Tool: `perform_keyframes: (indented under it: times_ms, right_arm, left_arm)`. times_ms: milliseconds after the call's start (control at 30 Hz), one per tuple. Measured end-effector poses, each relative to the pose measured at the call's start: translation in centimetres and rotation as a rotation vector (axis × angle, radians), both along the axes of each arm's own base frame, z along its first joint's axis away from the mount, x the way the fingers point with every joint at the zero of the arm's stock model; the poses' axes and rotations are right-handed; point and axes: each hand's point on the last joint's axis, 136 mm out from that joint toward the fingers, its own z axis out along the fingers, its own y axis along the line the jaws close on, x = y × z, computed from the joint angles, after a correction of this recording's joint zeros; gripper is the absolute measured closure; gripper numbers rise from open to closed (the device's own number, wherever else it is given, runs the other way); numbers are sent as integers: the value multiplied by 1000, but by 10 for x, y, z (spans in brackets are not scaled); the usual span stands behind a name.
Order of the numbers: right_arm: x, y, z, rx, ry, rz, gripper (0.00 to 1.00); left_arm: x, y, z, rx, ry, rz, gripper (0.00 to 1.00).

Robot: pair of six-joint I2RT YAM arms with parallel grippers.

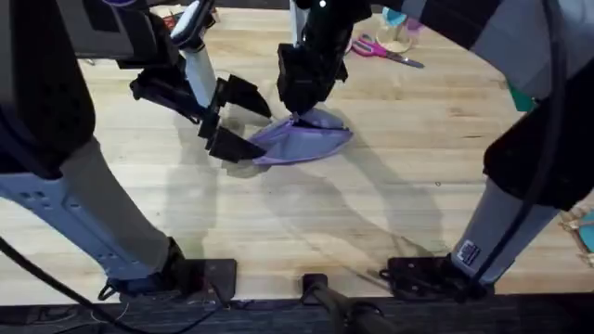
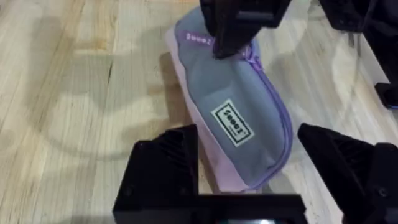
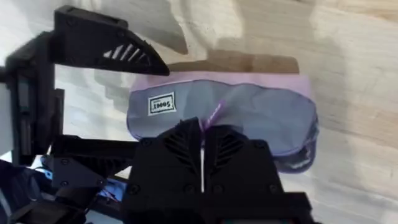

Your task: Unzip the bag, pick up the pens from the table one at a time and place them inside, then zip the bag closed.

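From where I am working, a pair of scissors (image 1: 384,50) is lying out at about one o'clock, its pink and purple handles pointing toward eleven and its blades pointing toward four. Just beyond the handles, a pale cup-like container (image 1: 396,37) is standing, with something teal and something pink showing at its top; I am not making out what they are. Off at three o'clock, a small green object (image 1: 519,96) is peeking out at the far edge, mostly hidden. Lower down, toward four o'clock, a teal object (image 1: 587,234) is sitting, cut off so that I am not telling its shape.
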Motion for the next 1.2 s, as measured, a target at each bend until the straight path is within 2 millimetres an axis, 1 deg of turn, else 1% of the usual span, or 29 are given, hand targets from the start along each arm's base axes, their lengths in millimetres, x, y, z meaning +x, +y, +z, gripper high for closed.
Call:
perform_keyframes:
  times_ms: [133, 300, 567, 833, 1200]
  right_arm:
    - [6, -3, 4, 9, -13, -14, 968]
    - [13, -13, 7, 8, -10, -42, 968]
    - [13, -14, 12, 12, -17, -45, 968]
    - [14, -11, 35, 54, -66, -43, 969]
    - [14, -12, 36, 54, -64, -43, 969]
  left_arm:
    - [0, 0, 0, 0, 0, 0, 6]
    - [0, 0, 0, -3, 0, 1, 6]
    - [0, 0, 0, -3, -1, 2, 5]
    - [0, 0, 0, -3, -1, 2, 6]
    - [0, 0, 0, -3, -1, 2, 3]
